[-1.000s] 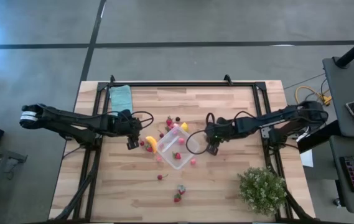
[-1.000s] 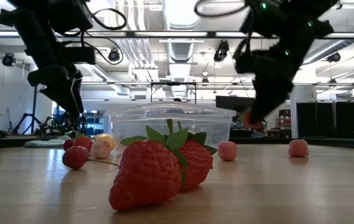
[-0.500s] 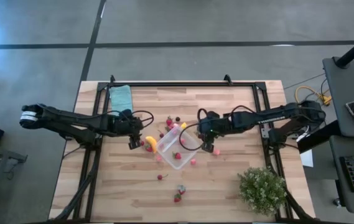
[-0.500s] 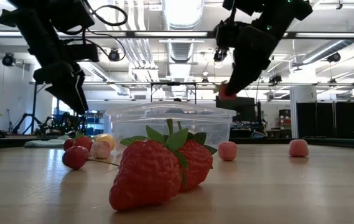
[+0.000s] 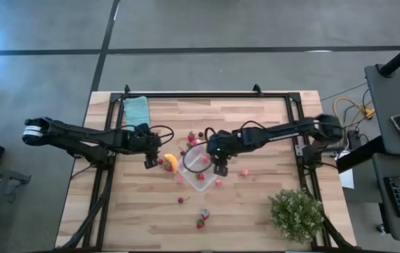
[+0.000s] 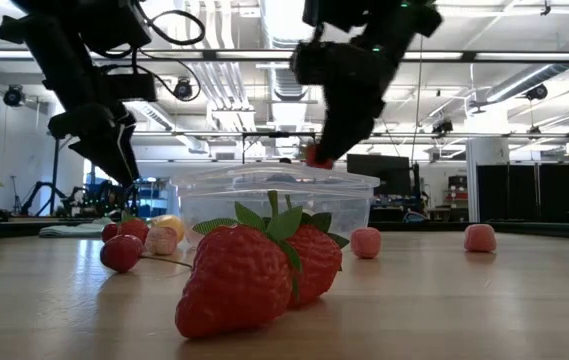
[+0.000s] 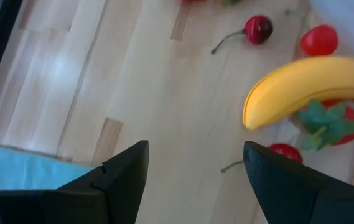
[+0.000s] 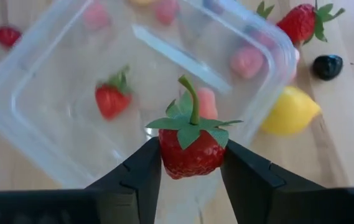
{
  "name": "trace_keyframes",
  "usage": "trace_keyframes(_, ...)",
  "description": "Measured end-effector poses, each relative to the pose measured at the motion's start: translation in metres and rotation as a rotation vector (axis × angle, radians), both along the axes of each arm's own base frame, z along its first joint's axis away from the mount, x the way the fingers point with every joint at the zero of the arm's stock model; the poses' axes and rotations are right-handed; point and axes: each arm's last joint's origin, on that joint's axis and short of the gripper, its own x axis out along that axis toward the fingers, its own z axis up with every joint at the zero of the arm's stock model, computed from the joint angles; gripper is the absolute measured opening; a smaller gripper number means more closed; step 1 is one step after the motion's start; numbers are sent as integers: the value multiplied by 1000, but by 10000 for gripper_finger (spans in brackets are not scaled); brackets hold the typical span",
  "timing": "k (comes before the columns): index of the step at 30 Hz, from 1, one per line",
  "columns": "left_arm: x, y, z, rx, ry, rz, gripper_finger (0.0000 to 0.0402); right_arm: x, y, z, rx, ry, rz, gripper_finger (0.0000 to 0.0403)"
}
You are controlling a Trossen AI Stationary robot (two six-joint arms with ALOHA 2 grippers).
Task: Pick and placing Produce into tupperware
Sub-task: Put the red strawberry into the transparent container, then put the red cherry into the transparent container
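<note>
The clear tub (image 5: 197,171) stands near the table's middle, with one small strawberry (image 8: 111,101) lying inside it. My right gripper (image 5: 219,167) hangs above the tub's right part (image 8: 52,118) and is shut on a red strawberry-like piece with green leaves and a stalk (image 8: 192,149). The low view shows this gripper (image 6: 320,156) just above the tub's rim (image 6: 274,181). My left gripper (image 5: 149,162) hovers open over bare wood just left of a small banana (image 7: 307,87). More red, pink and yellow pieces lie around the tub. My right gripper pinches the red piece by the two sides of its red body (image 8: 172,155), one finger on each side. The fingers come from above, pointing down. The piece is lifted clear, above the tub's opening, leaves and stalk (image 8: 193,102) turned up toward the wrist.
A bushy potted plant (image 5: 297,214) stands at the near right corner and a folded teal cloth (image 5: 136,109) lies at the far left. Two strawberries (image 6: 254,270) lie near the table's near edge. A lemon (image 8: 288,112) and a pink piece (image 5: 244,171) lie beside the tub.
My right gripper, shut on the red piece, has risen from table height right of the tub and moved toward the table's left, so that it now hangs over the tub. The piece has been lifted clear of the table.
</note>
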Motion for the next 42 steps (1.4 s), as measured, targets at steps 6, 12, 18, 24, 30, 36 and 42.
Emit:
trace_keyframes(6,-2,0,-1,3,25,-4,247,24,6,-1,50,72,-88,187)
trace_keyframes(12,-2,0,-1,17,36,-28,247,31,18,3,96,140,-185,224)
trace_keyframes(18,-2,0,-2,59,69,-106,247,23,30,19,98,117,-322,244)
trace_keyframes(24,1,0,0,59,34,-110,247,8,42,38,100,88,-411,249)
trace_keyframes(30,2,-1,-2,9,16,-138,247,-5,47,46,75,127,-459,247)
trace_keyframes(36,-6,-4,-26,-90,17,-171,247,-19,47,52,-32,170,-476,249)
trace_keyframes(42,-9,-4,-36,-98,-33,-156,247,-34,44,63,-63,179,-465,245)
